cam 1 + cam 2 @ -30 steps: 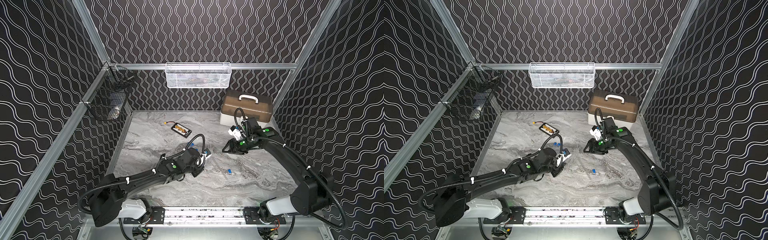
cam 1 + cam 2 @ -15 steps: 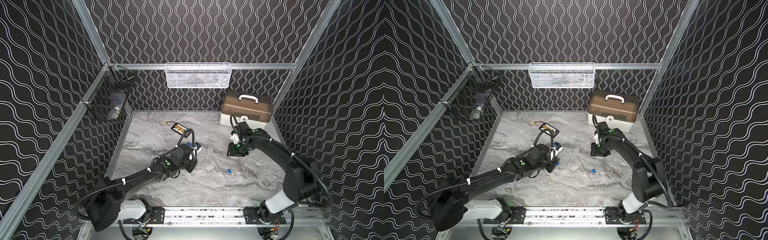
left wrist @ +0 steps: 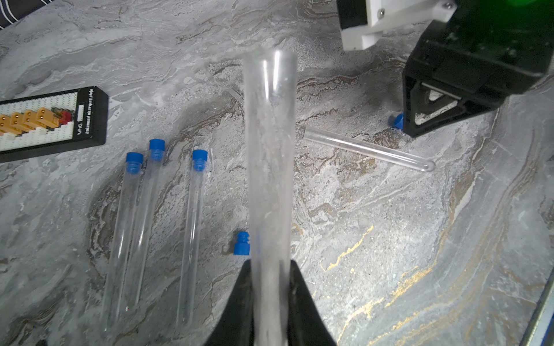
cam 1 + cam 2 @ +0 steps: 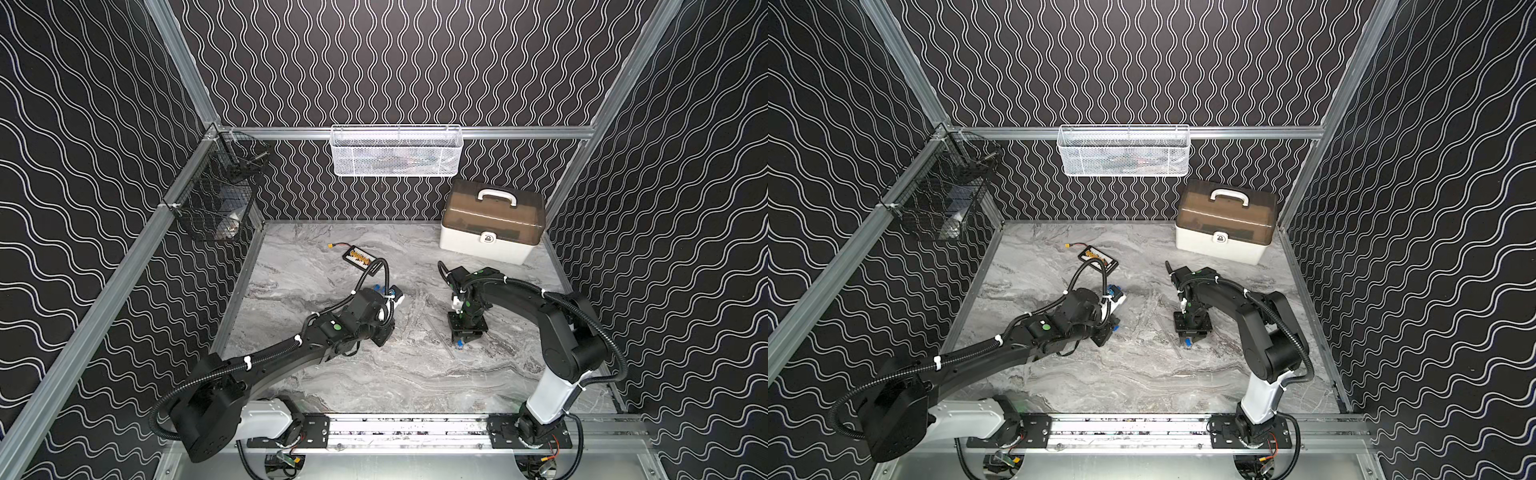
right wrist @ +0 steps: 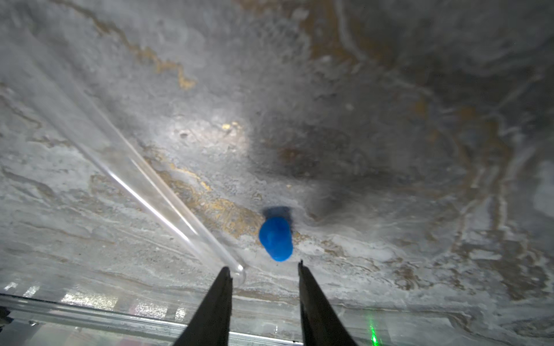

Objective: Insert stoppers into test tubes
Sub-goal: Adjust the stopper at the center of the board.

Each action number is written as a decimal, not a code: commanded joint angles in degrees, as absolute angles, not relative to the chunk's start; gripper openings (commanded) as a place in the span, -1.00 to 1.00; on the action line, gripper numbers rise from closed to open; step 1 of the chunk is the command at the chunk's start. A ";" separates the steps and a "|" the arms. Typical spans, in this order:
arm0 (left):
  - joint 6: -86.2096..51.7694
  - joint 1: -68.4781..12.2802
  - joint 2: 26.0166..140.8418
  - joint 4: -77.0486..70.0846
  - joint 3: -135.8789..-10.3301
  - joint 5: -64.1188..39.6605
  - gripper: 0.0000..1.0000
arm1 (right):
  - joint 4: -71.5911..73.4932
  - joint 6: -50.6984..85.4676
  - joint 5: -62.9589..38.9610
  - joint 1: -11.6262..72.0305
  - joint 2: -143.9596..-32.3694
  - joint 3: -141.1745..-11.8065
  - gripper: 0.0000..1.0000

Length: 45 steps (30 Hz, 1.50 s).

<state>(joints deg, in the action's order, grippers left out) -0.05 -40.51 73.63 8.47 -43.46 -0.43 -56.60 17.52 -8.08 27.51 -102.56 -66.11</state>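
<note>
Blue stopper point(image 5: 275, 238) lies on the marble point(image 5: 389, 119) ahead of the right gripper point(image 5: 265, 269), whose fingers stand apart, holding nothing; an empty test tube point(image 5: 135, 167) lies beside it. At 9 o'clock of that gripper, in both top views, the left gripper point(image 3: 271, 269) clamps another unstoppered tube point(image 3: 269, 149).

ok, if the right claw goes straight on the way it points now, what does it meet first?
Probably the loose blue stopper, just ahead between the right claw's tips. The bare tube ends beside one tip. Depth is unclear.

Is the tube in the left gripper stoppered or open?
Open: in the left wrist view the held tube ends in a bare clear rim, with no blue stopper in it.
</note>
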 commanded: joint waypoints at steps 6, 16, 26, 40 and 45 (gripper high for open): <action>-0.49 -40.39 72.70 8.57 -43.15 -0.55 -0.79 | -55.35 18.92 -5.76 27.60 -105.11 -66.45 -0.36; -0.14 -40.43 72.33 8.68 -43.07 -0.62 -0.79 | -54.24 19.03 -4.42 27.55 -106.47 -66.49 -0.46; 0.37 -40.43 71.85 9.11 -42.98 -0.53 -0.79 | -53.36 21.23 -3.04 27.51 -104.77 -66.66 -0.71; 1.43 -40.43 69.19 9.14 -42.11 6.39 -0.82 | -44.34 58.87 -7.43 23.48 -94.79 -70.91 -0.63; -0.35 -40.43 68.39 8.40 -41.15 6.36 -0.82 | -37.14 81.94 -7.58 23.62 -96.22 -65.22 -0.63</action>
<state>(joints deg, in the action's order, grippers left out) 1.17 -40.51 68.99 10.04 -41.54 5.43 -42.24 63.02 -7.38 23.51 -95.81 -66.39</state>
